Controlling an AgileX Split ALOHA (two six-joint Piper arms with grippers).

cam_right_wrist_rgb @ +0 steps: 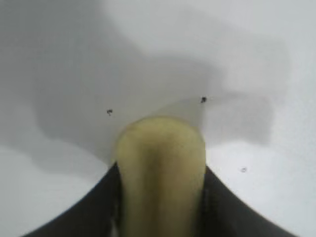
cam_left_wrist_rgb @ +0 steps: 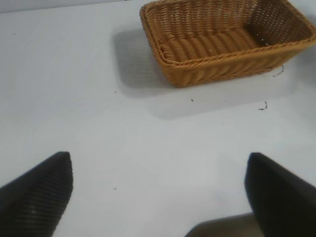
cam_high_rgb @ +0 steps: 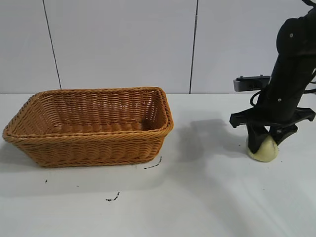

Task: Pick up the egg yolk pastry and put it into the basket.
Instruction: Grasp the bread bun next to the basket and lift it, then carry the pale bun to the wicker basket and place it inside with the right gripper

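The egg yolk pastry [cam_high_rgb: 264, 150] is a pale yellow-green lump on the white table at the right. My right gripper [cam_high_rgb: 265, 143] comes down on it from above and is shut on it. In the right wrist view the pastry [cam_right_wrist_rgb: 161, 173] is squeezed narrow between the two black fingers [cam_right_wrist_rgb: 94, 212]. The orange-brown wicker basket [cam_high_rgb: 89, 140] stands at the left of the table and holds nothing. It also shows in the left wrist view [cam_left_wrist_rgb: 217, 61]. My left gripper [cam_left_wrist_rgb: 159, 187] is open and empty above bare table, well short of the basket.
The white tabletop [cam_high_rgb: 197, 197] carries a few small dark marks [cam_high_rgb: 112, 199] in front of the basket. A pale panelled wall [cam_high_rgb: 123, 44] stands behind the table. A gap of bare table lies between the basket and the pastry.
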